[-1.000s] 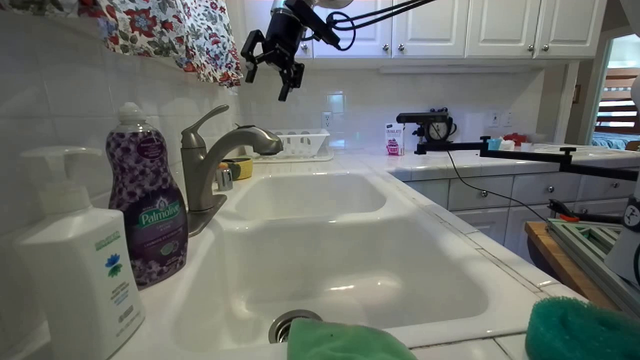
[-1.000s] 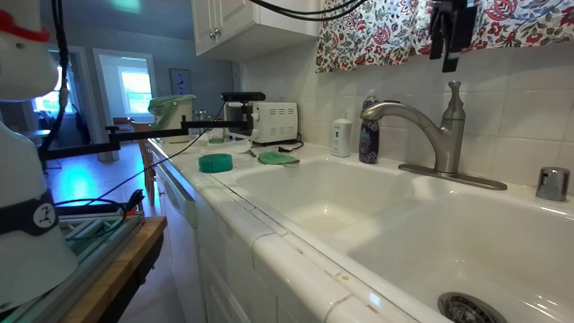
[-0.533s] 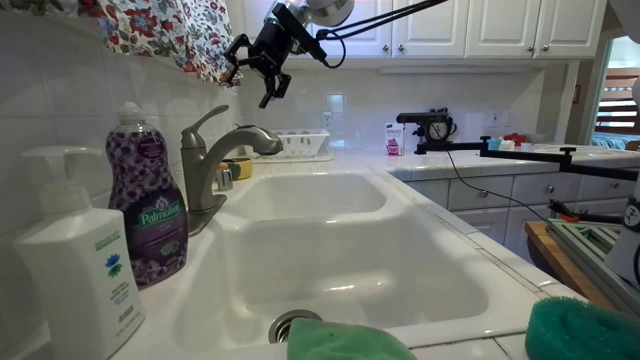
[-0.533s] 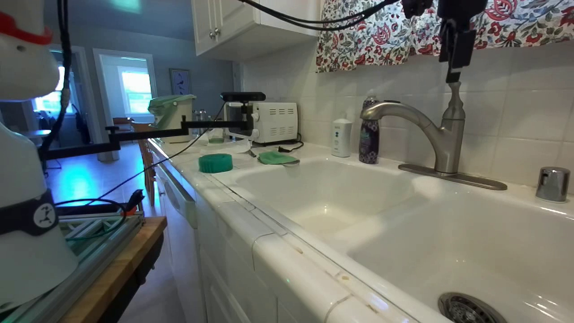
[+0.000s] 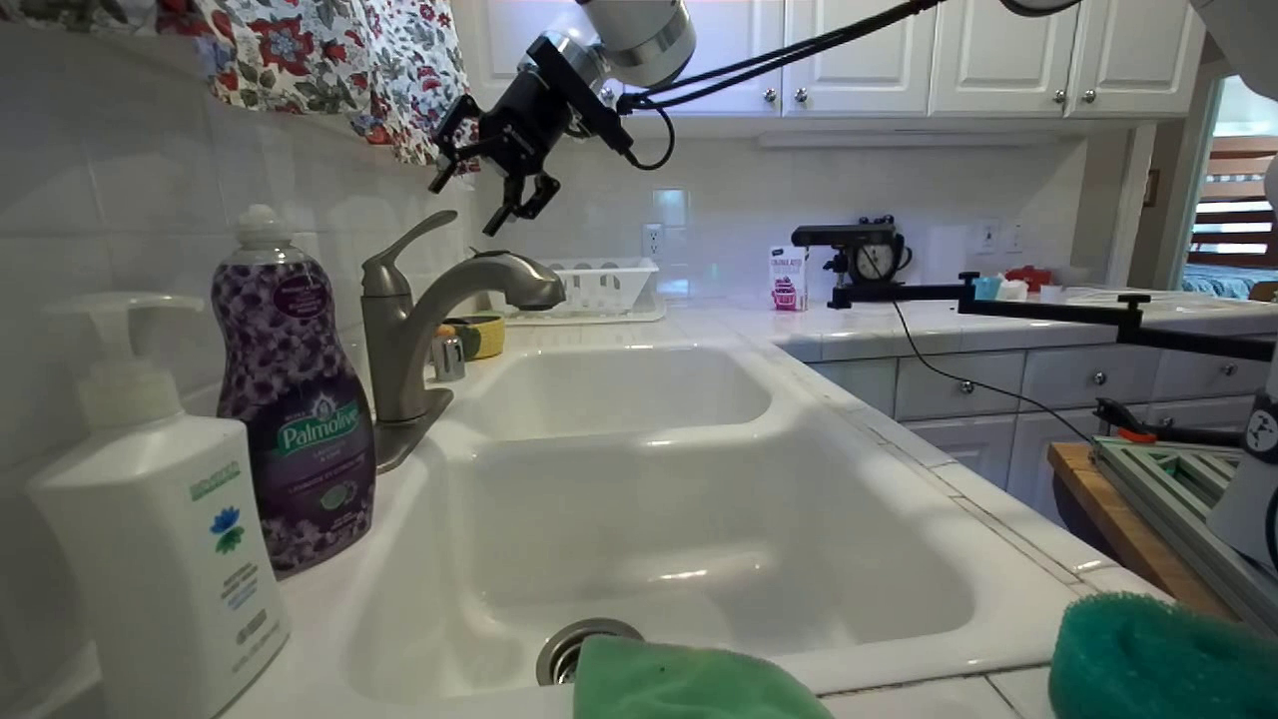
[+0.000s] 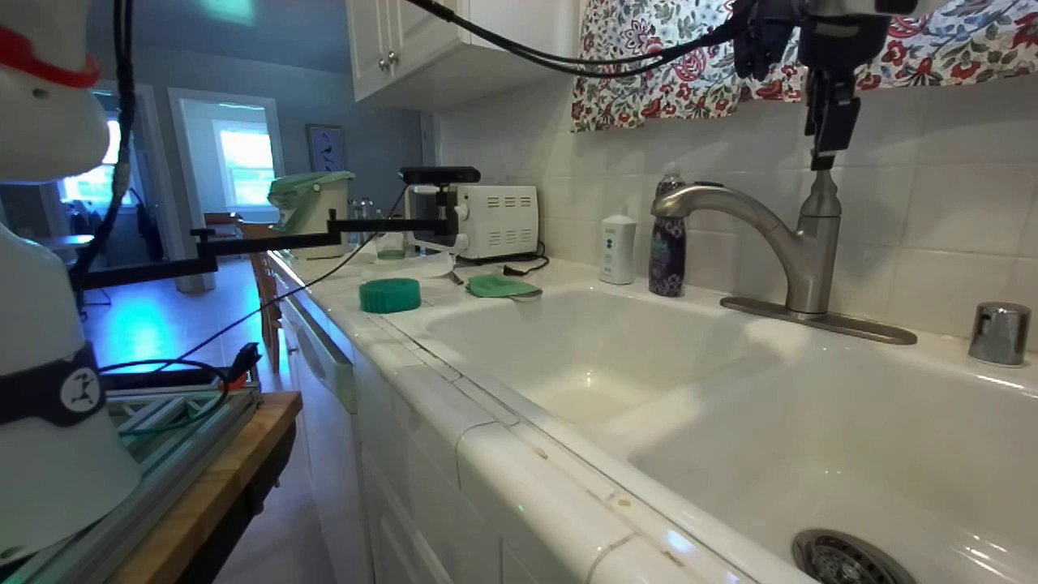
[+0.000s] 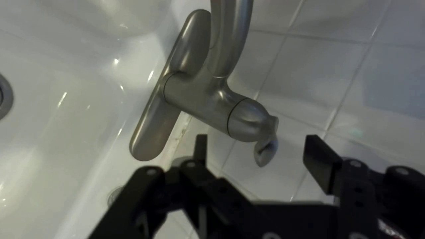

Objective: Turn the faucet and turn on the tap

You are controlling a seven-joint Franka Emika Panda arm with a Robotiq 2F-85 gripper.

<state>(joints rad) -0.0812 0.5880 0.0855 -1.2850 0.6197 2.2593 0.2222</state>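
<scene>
The silver-grey metal faucet [image 5: 396, 345] stands at the wall side of the sink, with an arched spout and a slim lever [image 5: 417, 236] on top that slants upward. No water shows under the spout. The faucet also shows in an exterior view [image 6: 815, 259] and in the wrist view [image 7: 202, 96]. My gripper [image 5: 464, 210] is open and empty, close above the lever's end and tilted down. In an exterior view the gripper [image 6: 822, 159] overlaps the lever's top; contact cannot be told there. In the wrist view the lever end [image 7: 265, 152] lies between the open fingers [image 7: 255, 146], apart from both.
A purple soap bottle [image 5: 295, 429] and a white pump dispenser [image 5: 165, 539] stand beside the faucet. A chrome cap [image 6: 1000, 332] is on the sink rim. The double sink [image 6: 519, 389] lies below. A floral curtain [image 6: 689, 57] hangs behind the gripper, near the tiled wall.
My gripper has moved down and toward the wall, closer to the faucet lever, and has tilted more. It stays open. The faucet and its lever have not moved.
</scene>
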